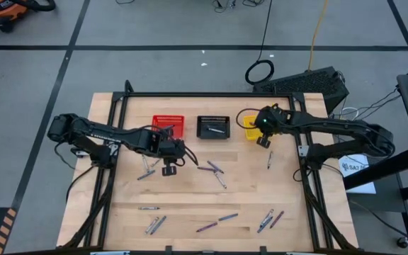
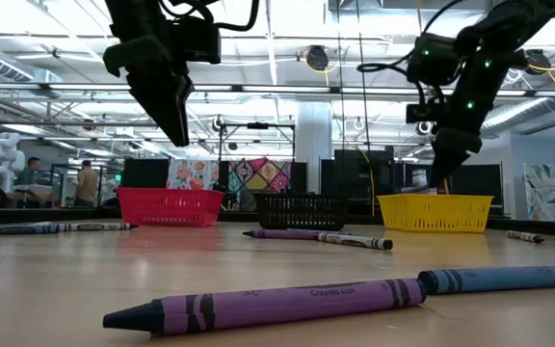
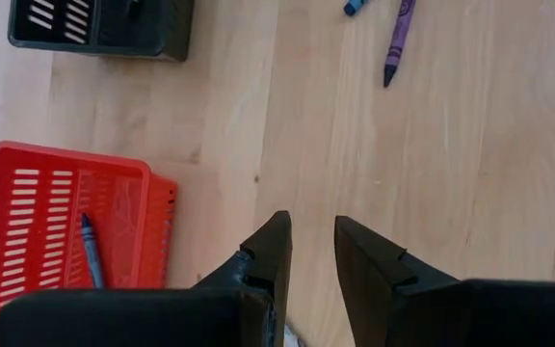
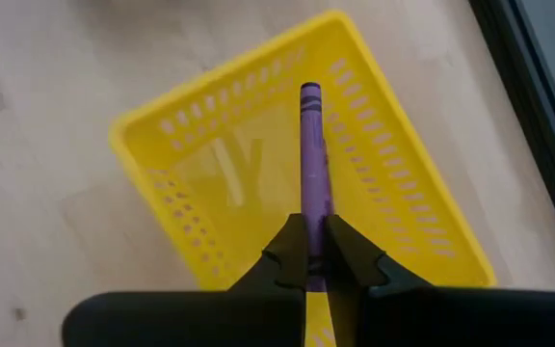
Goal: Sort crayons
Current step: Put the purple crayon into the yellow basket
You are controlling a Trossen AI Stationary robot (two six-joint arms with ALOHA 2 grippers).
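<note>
My right gripper (image 4: 313, 231) is over the yellow basket (image 4: 393, 183), shut on a purple crayon (image 4: 312, 145); it shows in the high view (image 1: 263, 139) at the basket's near edge. My left gripper (image 3: 311, 226) is open and empty above bare wood, just near of the red basket (image 3: 27, 222), in which a blue crayon (image 3: 89, 249) lies. It shows in the high view (image 1: 170, 164). The black basket (image 1: 213, 127) stands between the two, with a crayon in it. Several crayons lie loose on the table (image 1: 215, 168). My right gripper pinches the purple crayon between its two fingers by its front part (image 4: 314, 204). The crayon lies along the fingers and sticks out past their tips, its free end (image 4: 309, 93) over the inside of the yellow basket. It is lifted clear.
Loose crayons lie by my left gripper (image 1: 146, 170), at mid right (image 1: 269, 159) and along the near edge (image 1: 154, 224) (image 1: 218, 221) (image 1: 269, 219). A purple crayon (image 3: 398, 43) and a blue one (image 3: 356, 7) lie beyond my left gripper. A black frame (image 1: 204, 95) edges the table.
</note>
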